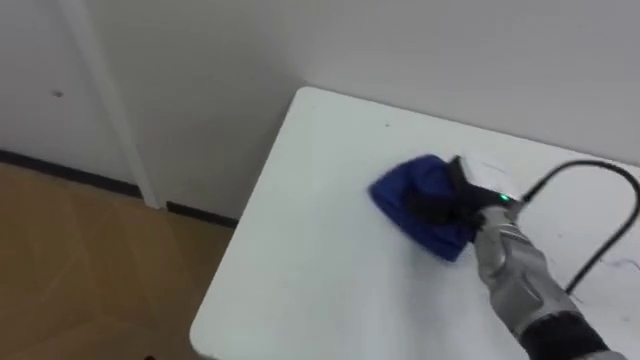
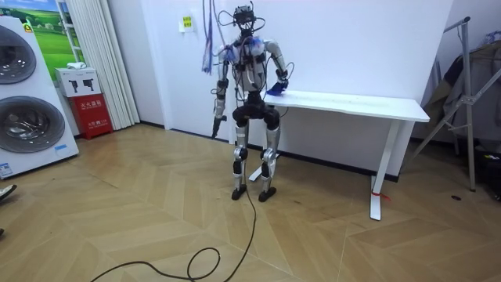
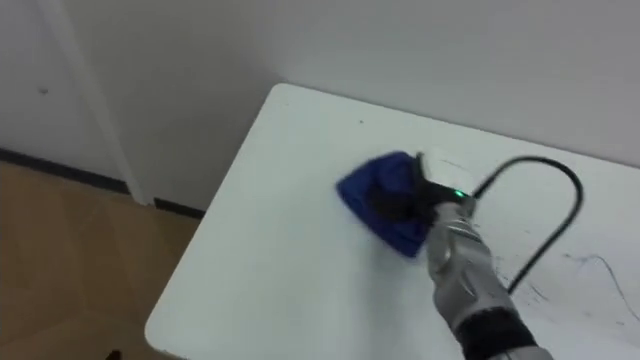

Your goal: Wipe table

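A blue cloth lies bunched on the white table, near its far left corner. My right hand comes in from the lower right and rests on the cloth's right side, its dark fingers curled into the folds. In the room view I stand at the table's end on the room view's left, facing the wall, with the right hand on the tabletop. My left hand hangs at my side. Faint dark scribbles mark the tabletop to the right of my arm.
The table's left edge drops to wooden floor, and a white wall runs behind it. On the room view's left stand washing machines and a red box. A metal rack stands at the room view's right.
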`<state>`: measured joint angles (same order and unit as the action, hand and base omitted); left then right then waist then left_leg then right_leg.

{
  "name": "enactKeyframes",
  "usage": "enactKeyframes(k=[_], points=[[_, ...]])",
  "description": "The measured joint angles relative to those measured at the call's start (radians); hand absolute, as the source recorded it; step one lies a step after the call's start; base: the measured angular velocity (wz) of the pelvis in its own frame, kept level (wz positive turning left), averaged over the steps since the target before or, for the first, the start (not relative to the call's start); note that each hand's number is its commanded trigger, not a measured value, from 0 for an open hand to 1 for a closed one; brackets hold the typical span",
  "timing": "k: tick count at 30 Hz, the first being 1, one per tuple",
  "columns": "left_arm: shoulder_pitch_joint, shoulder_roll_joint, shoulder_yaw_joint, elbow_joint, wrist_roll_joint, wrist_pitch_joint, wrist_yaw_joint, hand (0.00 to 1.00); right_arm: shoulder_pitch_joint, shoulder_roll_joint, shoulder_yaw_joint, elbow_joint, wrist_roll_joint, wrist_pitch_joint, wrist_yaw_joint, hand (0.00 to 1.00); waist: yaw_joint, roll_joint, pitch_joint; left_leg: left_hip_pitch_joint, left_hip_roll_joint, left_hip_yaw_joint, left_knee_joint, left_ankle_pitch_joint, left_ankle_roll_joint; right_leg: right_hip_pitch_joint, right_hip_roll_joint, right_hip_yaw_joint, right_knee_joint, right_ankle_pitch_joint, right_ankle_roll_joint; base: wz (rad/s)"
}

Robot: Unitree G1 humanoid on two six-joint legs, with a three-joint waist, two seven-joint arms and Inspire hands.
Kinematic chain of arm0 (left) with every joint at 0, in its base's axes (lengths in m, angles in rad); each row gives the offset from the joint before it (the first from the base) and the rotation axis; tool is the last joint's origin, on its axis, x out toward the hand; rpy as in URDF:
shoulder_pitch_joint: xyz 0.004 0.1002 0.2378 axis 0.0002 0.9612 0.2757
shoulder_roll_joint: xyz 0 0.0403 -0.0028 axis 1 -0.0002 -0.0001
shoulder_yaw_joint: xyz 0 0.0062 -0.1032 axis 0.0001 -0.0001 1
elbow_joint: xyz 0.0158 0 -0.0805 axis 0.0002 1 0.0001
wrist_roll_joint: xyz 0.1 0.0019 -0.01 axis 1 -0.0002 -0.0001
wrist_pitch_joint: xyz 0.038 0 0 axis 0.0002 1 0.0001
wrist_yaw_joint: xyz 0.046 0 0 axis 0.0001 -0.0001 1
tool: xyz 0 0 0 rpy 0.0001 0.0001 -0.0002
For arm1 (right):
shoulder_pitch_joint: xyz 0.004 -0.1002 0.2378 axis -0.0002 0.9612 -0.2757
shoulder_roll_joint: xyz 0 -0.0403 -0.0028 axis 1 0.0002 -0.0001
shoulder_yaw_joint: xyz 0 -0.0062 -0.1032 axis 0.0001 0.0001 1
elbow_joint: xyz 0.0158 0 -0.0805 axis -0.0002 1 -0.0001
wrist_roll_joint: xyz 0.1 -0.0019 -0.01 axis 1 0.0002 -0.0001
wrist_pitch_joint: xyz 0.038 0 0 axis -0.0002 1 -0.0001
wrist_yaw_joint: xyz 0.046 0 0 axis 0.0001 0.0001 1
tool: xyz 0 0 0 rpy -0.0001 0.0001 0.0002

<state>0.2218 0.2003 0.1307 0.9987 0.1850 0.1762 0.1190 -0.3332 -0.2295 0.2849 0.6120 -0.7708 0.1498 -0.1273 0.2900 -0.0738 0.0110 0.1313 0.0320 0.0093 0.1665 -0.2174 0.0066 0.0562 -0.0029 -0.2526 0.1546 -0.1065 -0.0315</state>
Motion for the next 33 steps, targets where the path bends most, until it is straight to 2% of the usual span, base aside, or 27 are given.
enactKeyframes(k=[2,4,5,7,9,10,12,13,15,19,20,23,26,27,28,29,30,31,32,33], points=[[0.057,-0.001,-0.002,0.000,-0.024,0.028,0.002,0.00,0.023,-0.001,-0.013,0.022,0.018,-0.008,-0.007,1.00,0.000,0.006,0.0001,-0.009,-0.004,-0.031,0.003,0.000,0.000,0.007,-0.009,-0.025,-0.005,-0.002,0.004,0.50],[0.108,-0.009,0.000,0.001,-0.038,0.043,-0.001,0.00,0.079,-0.002,-0.054,0.024,0.043,-0.056,-0.040,1.00,-0.034,0.013,-0.0030,-0.012,-0.008,-0.049,0.008,0.001,0.002,0.021,-0.014,-0.039,-0.006,-0.005,0.009,0.53],[0.124,-0.012,0.002,0.002,-0.038,0.044,-0.005,0.00,0.113,-0.001,-0.073,0.027,0.063,-0.094,-0.066,1.00,-0.053,0.018,-0.0019,-0.004,-0.010,-0.053,0.008,0.001,0.002,0.038,-0.018,-0.043,-0.014,-0.008,0.012,0.39],[0.119,-0.012,0.005,0.000,-0.037,0.042,-0.006,0.00,0.159,-0.001,-0.093,0.042,0.101,-0.139,-0.122,1.00,-0.068,0.019,-0.0033,0.005,-0.012,-0.045,0.006,0.001,0.002,0.054,-0.030,-0.038,-0.021,-0.017,0.028,0.26],[0.101,-0.013,0.010,-0.002,-0.017,0.031,-0.005,0.00,0.229,-0.002,-0.149,0.074,0.159,-0.202,-0.218,1.00,-0.110,0.026,-0.0083,0.009,-0.028,-0.023,0.002,0.005,0.008,0.068,-0.038,-0.031,-0.021,-0.026,0.043,0.28],[0.097,-0.013,0.016,-0.009,-0.015,0.029,-0.004,0.00,0.252,-0.003,-0.169,0.074,0.165,-0.208,-0.247,1.00,-0.121,0.027,-0.0091,0.011,-0.028,-0.016,-0.001,0.007,0.012,0.070,-0.043,-0.026,-0.020,-0.030,0.049,0.22],[0.099,-0.013,0.067,-0.039,0.040,0.020,0.001,0.00,0.356,-0.013,-0.277,0.074,0.183,-0.217,-0.339,1.00,-0.158,0.028,-0.0156,0.014,-0.032,0.024,-0.005,0.005,0.016,0.076,-0.051,-0.011,-0.014,-0.034,0.055,-0.04],[0.100,-0.013,0.078,-0.043,0.050,0.019,0.007,0.00,0.385,-0.023,-0.296,0.075,0.197,-0.217,-0.361,1.00,-0.160,0.031,-0.0188,0.016,-0.031,0.032,-0.006,0.001,0.023,0.075,-0.050,0.001,-0.010,-0.035,0.057,-0.20],[0.102,-0.015,0.124,-0.052,0.062,0.019,0.019,0.00,0.473,-0.052,-0.387,0.121,0.256,-0.238,-0.429,1.00,-0.192,0.033,-0.0325,0.025,-0.030,0.043,-0.006,-0.014,0.042,0.087,-0.052,0.005,-0.003,-0.036,0.060,-0.07],[0.117,-0.015,0.147,-0.059,0.061,0.014,0.032,0.00,0.520,-0.068,-0.502,0.199,0.318,-0.239,-0.475,1.00,-0.222,0.025,-0.0388,0.036,-0.031,0.042,0.001,-0.018,0.045,0.099,-0.053,0.006,-0.003,-0.031,0.064,-0.06],[0.122,-0.015,0.146,-0.063,0.060,0.014,0.032,0.00,0.519,-0.077,-0.516,0.225,0.344,-0.237,-0.473,1.00,-0.229,0.021,-0.0417,0.040,-0.031,0.042,0.002,-0.018,0.045,0.103,-0.052,0.007,-0.002,-0.030,0.064,0.00],[0.124,-0.020,0.135,-0.065,0.039,0.012,0.032,0.00,0.476,-0.091,-0.513,0.242,0.359,-0.210,-0.442,1.00,-0.228,0.019,-0.0413,0.044,-0.031,0.045,0.004,-0.018,0.045,0.100,-0.052,0.006,0.000,-0.028,0.063,-0.09],[0.124,-0.035,0.106,-0.057,0.040,0.015,0.030,0.00,0.394,-0.091,-0.491,0.225,0.357,-0.115,-0.370,1.00,-0.212,0.019,-0.0394,0.055,-0.026,0.072,0.001,-0.018,0.044,0.097,-0.045,0.032,0.006,-0.026,0.059,-0.31],[0.112,-0.040,0.088,-0.055,0.040,0.019,0.027,0.00,0.363,-0.089,-0.468,0.183,0.353,-0.047,-0.328,1.00,-0.202,0.021,-0.0375,0.050,-0.023,0.080,0.001,-0.018,0.043,0.081,-0.045,0.036,0.020,-0.025,0.057,-0.25],[0.107,-0.044,0.078,-0.054,0.040,0.020,0.027,0.00,0.343,-0.087,-0.451,0.156,0.341,-0.017,-0.309,1.00,-0.198,0.021,-0.0359,0.045,-0.023,0.087,0.001,-0.017,0.042,0.071,-0.044,0.043,0.026,-0.024,0.056,-0.47],[0.091,-0.050,0.063,-0.044,0.038,0.022,0.025,0.00,0.288,-0.080,-0.387,0.098,0.314,0.034,-0.266,1.00,-0.177,0.024,-0.0305,0.036,-0.017,0.117,0.000,-0.014,0.038,0.042,-0.039,0.061,0.042,-0.019,0.047,-0.69],[0.065,-0.050,0.056,-0.033,0.037,0.025,0.025,0.00,0.226,-0.062,-0.299,0.022,0.272,0.068,-0.223,1.00,-0.153,0.028,-0.0201,0.023,-0.010,0.141,0.002,-0.010,0.032,0.013,-0.034,0.059,0.053,-0.012,0.036,-0.65],[0.055,-0.049,0.056,-0.032,0.031,0.027,0.025,0.00,0.193,-0.052,-0.255,-0.017,0.239,0.071,-0.203,1.00,-0.151,0.026,-0.0138,0.014,-0.008,0.143,0.004,-0.008,0.030,0.005,-0.032,0.058,0.052,-0.009,0.031,-0.36],[0.033,-0.047,0.049,-0.029,0.013,0.028,0.025,0.00,0.130,-0.042,-0.163,-0.083,0.168,0.069,-0.165,1.00,-0.137,0.018,-0.0053,-0.002,-0.005,0.142,0.002,-0.001,0.025,-0.012,-0.029,0.057,0.051,-0.004,0.024,-0.03],[0.014,-0.049,0.040,-0.036,0.015,0.029,0.024,0.00,0.066,-0.040,-0.092,-0.125,0.104,0.061,-0.126,1.00,-0.113,0.018,-0.0010,-0.015,-0.004,0.143,0.001,0.004,0.021,-0.028,-0.025,0.057,0.049,-0.002,0.020,0.05]])
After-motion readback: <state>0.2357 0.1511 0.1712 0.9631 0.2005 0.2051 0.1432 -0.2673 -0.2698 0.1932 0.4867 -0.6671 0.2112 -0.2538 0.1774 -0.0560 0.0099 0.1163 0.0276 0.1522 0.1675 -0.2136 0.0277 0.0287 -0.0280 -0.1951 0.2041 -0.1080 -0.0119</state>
